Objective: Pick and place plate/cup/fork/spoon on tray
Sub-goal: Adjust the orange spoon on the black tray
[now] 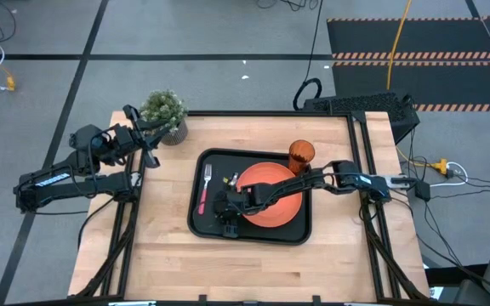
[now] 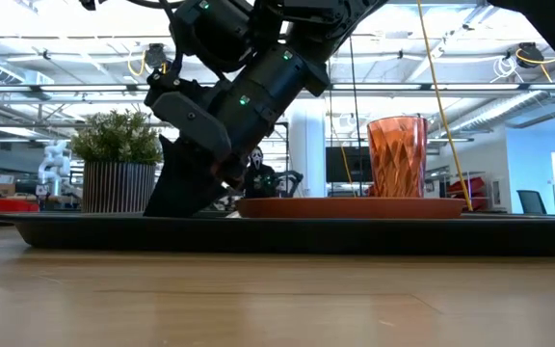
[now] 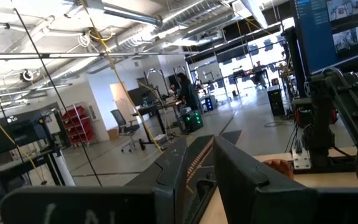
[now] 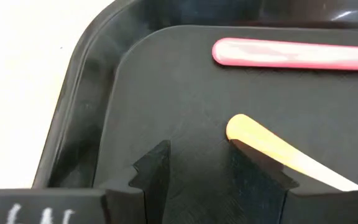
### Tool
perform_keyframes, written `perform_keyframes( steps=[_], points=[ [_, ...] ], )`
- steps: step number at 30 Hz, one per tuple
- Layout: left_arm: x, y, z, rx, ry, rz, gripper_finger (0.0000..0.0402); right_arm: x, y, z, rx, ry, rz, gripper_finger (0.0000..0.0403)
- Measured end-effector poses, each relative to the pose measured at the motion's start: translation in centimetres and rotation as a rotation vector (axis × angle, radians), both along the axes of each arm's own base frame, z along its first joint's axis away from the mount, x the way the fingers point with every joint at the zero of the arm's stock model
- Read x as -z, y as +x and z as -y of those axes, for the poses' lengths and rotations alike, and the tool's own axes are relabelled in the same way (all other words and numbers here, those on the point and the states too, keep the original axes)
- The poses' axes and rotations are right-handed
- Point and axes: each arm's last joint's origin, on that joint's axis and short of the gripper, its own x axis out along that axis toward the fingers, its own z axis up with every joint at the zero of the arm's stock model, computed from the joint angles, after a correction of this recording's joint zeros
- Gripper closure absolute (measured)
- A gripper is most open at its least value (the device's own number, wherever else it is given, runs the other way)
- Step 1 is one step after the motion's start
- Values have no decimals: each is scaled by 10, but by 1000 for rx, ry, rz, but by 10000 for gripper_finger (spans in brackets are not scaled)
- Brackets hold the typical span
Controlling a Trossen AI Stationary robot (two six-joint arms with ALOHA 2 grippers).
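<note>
The black tray (image 1: 253, 240) lies mid-table. On it are the orange plate (image 1: 272, 204), the amber cup (image 1: 301, 155) at its far right corner, and the pink-handled fork (image 1: 202, 194) along its left side. The spoon's bowl end (image 1: 230, 180) shows far of my right arm. Its orange handle (image 4: 272, 149) ends beside one finger. My right gripper (image 4: 197, 149) is open, low over the tray's near left corner, slanting down, with nothing between its fingers. My left gripper (image 1: 149, 155) hangs raised at the table's left edge by the plant, its fingers (image 3: 241, 168) a narrow gap apart. My right gripper has the spoon's handle end (image 4: 241, 129) lying along the outer side of one finger (image 4: 253, 168), not between the two. I cannot tell whether finger and handle touch. The handle lies on the tray floor.
A potted green plant (image 1: 163, 115) stands at the table's far left corner, close to my left gripper. The fork's handle (image 4: 291, 54) lies just beyond my right fingers, and the tray's raised rim (image 4: 86, 81) curves round them. Bare wood surrounds the tray.
</note>
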Motion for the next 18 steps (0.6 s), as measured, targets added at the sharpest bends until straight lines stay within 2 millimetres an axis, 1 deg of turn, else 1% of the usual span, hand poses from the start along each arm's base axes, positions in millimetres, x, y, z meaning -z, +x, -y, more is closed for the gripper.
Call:
perform_keyframes(
  steps=[6,9,11,14,16,18],
  points=[
    [0,0,0,0,0,-1,321,-1,0,0,-19,-21,5,245],
    [0,0,0,0,0,-1,321,-9,-2,3,-3,-99,18,245],
    [0,0,0,0,0,-1,321,-21,-2,7,21,-153,48,245],
    [0,0,0,0,0,-1,321,-36,-6,18,55,-177,49,245],
    [0,0,0,0,-1,-2,321,-39,-11,24,70,-178,0,245],
    [0,0,0,0,0,-2,321,-35,-15,28,79,-179,-59,245]
  ],
)
